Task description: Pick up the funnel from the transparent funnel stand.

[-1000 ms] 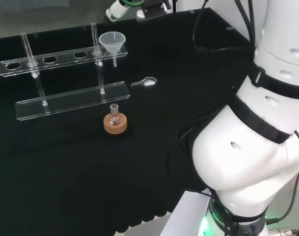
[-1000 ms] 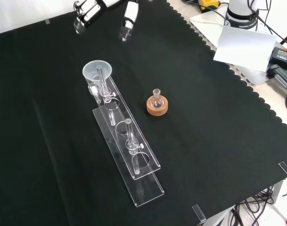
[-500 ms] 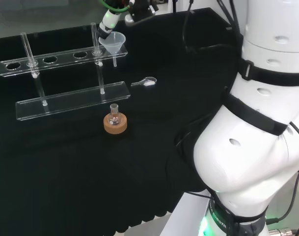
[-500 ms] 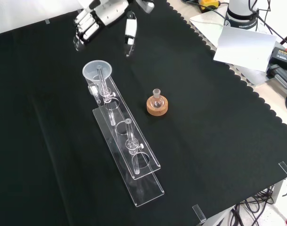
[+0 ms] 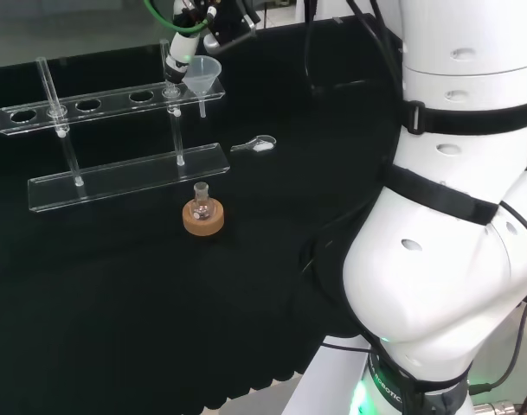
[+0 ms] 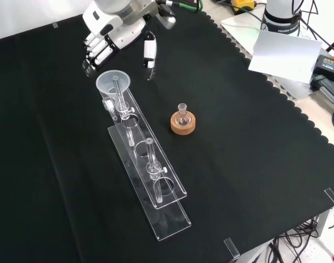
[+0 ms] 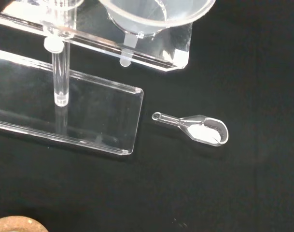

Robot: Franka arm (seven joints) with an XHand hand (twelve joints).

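The clear funnel (image 5: 201,75) sits in the end hole of the transparent stand (image 5: 90,103), its wide mouth up. In the front view the funnel (image 6: 113,82) is at the stand's (image 6: 156,189) far end. My hand (image 6: 116,26) hovers just beyond and above it, open, with the fingers (image 6: 94,50) on one side and the thumb (image 6: 149,52) on the other, touching nothing. The head view has the hand (image 5: 183,39) right above the funnel's rim. Up close in the wrist view, the funnel (image 7: 151,14) hangs over the stand's base plate (image 7: 79,116).
A small flask on a cork ring (image 6: 183,123) stands right of the stand in the front view. A clear spoon (image 7: 200,128) holding white powder lies on the cloth near the stand's end. Two glass rods (image 6: 151,159) rise from the stand. The cloth's scalloped edge (image 6: 298,115) runs along the right.
The hand has come down and nearer to the funnel, fingers still spread. The arm's white links have swung left in the head view. Funnel and stand have not moved.
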